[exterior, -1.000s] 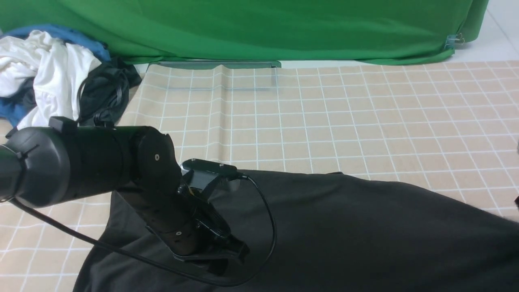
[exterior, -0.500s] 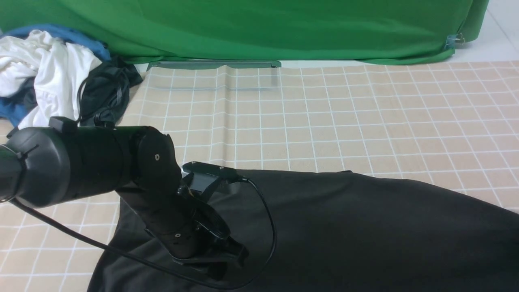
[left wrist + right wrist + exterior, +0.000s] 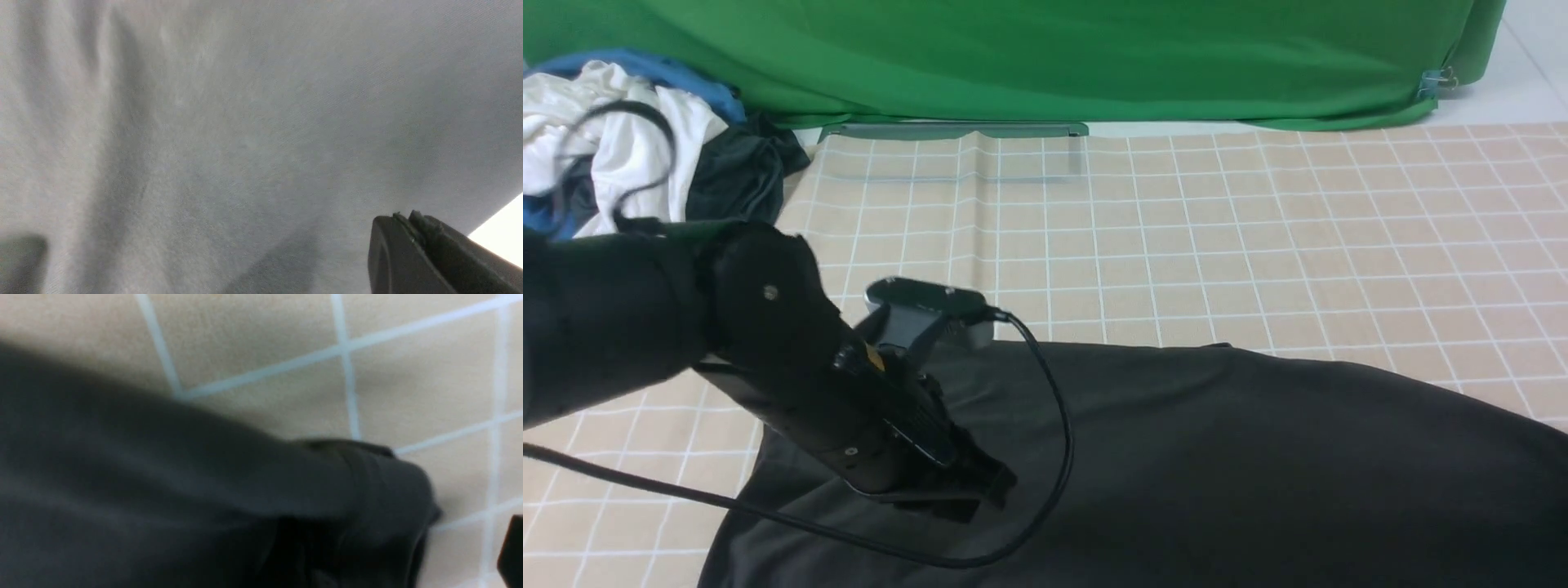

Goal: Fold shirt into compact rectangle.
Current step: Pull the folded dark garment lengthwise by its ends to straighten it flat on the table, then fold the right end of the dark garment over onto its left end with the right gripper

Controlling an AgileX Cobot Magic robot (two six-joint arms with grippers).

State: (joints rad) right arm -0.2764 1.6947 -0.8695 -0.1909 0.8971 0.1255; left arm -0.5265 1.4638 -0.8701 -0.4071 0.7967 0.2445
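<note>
The black shirt [image 3: 1258, 474] lies spread over the near part of the checked tablecloth [image 3: 1258, 229], its far edge running across the middle. My left gripper [image 3: 984, 490] hovers just over the shirt's left part. Its fingers [image 3: 404, 245] are shut together, and I see no cloth between them; grey-looking shirt fabric [image 3: 245, 122] fills that view. The right arm is out of the front view. In the right wrist view a folded corner of the shirt [image 3: 367, 486] rests loose on the tablecloth. My right gripper [image 3: 404, 555] stands open, with one dark finger [image 3: 512, 547] apart from the cloth.
A heap of white, blue and dark clothes [image 3: 613, 155] sits at the back left. A green backdrop [image 3: 1045, 57] hangs behind the table, with a grey strip [image 3: 956, 131] at its foot. The left arm's cable [image 3: 1058, 425] loops over the shirt.
The left arm has lifted a little, still shut. The shirt has been pulled a little to the right, then let go by the right gripper.
</note>
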